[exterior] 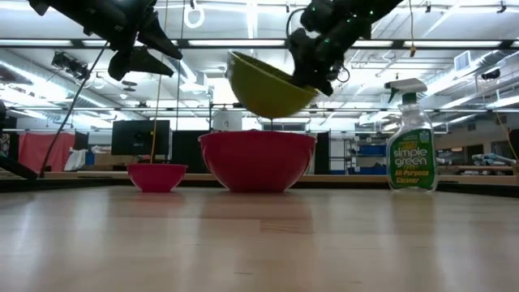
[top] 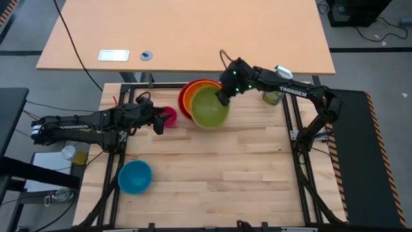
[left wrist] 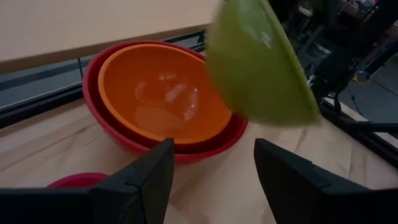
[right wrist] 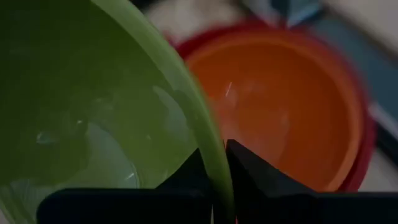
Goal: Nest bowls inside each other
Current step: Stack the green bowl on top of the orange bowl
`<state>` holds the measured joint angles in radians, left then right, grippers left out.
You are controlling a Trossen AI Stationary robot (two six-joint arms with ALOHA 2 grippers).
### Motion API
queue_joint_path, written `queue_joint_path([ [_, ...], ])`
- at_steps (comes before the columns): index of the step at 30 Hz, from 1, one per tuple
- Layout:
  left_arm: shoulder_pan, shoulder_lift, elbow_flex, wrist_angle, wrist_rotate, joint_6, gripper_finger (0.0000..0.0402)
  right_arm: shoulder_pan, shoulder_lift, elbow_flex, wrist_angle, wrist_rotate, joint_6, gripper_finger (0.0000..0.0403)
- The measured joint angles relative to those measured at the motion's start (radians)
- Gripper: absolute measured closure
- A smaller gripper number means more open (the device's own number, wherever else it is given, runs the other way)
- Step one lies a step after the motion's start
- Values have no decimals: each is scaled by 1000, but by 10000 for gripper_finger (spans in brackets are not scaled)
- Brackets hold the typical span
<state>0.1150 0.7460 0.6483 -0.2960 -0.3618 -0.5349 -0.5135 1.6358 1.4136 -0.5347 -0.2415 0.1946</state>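
Observation:
The orange bowl (top: 188, 96) sits nested inside the red bowl (exterior: 257, 160) at the table's far middle. My right gripper (right wrist: 217, 180) is shut on the lime green bowl (top: 210, 108), which hangs tilted in the air just above the near right side of that stack. The small magenta pink bowl (top: 170, 116) stands on the table left of the stack. My left gripper (left wrist: 211, 180) hovers open above it, touching nothing. The blue bowl (top: 135, 176) rests on the table near the front left. My right gripper pinches the green bowl's rim (right wrist: 219, 163) at its far right side, one finger inside the bowl and one outside. The fingers slant down from the table's far right. The bowl is lifted clear and tilted, its underside (exterior: 268, 97) above the red bowl.
A clear spray bottle (exterior: 411, 138) with a green label stands at the far right, close to my right arm. Bare wood lies across the table's middle and near right. A second light desk (top: 187, 32) stands beyond the far edge.

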Motion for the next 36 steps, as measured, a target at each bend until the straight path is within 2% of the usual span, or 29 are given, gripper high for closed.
queue_joint_path([
  [7,13,0,0,-1,-16,20,177,-40,142,0,193,93,177,354],
  [14,44,0,0,-48,-19,-58,177,-66,262,80,72,222,223,359],
  [19,64,0,0,-162,-15,-129,177,-69,308,108,50,213,194,359],
  [21,71,0,0,-207,28,-132,177,-71,322,109,51,190,195,358],
  [28,72,8,0,-317,271,-126,177,-79,367,110,42,126,166,331],
  [33,71,8,0,-347,453,-125,177,-81,365,111,46,121,130,279],
  [36,71,7,0,-380,521,-97,177,-86,358,111,45,110,124,238],
])
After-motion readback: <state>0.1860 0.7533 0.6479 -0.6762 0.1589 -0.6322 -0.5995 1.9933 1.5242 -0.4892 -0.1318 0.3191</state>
